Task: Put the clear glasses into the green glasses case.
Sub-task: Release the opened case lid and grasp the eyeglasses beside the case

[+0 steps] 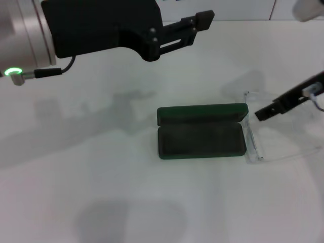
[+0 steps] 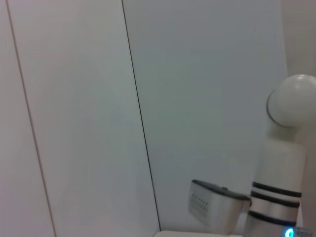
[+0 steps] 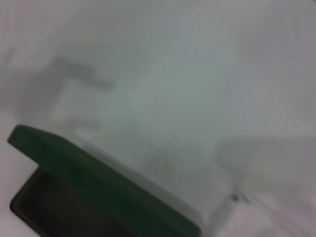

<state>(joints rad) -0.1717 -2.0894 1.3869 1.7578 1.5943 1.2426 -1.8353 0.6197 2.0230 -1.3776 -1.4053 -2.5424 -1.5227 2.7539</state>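
The clear glasses (image 1: 276,147) are fully see-through, a wraparound lens with clear arms, lying on the white desk (image 1: 101,192) just beside the green glasses case (image 1: 201,131) at its 3 o'clock. My right jaws (image 1: 263,114) reach in from 3 o'clock over the glasses, and I cannot tell how far apart they stand, while my left jaws (image 1: 202,23) hang high at 12 o'clock, well apart from everything, part open. The case lies open, lid up at 12 o'clock, dark grey lining bare.
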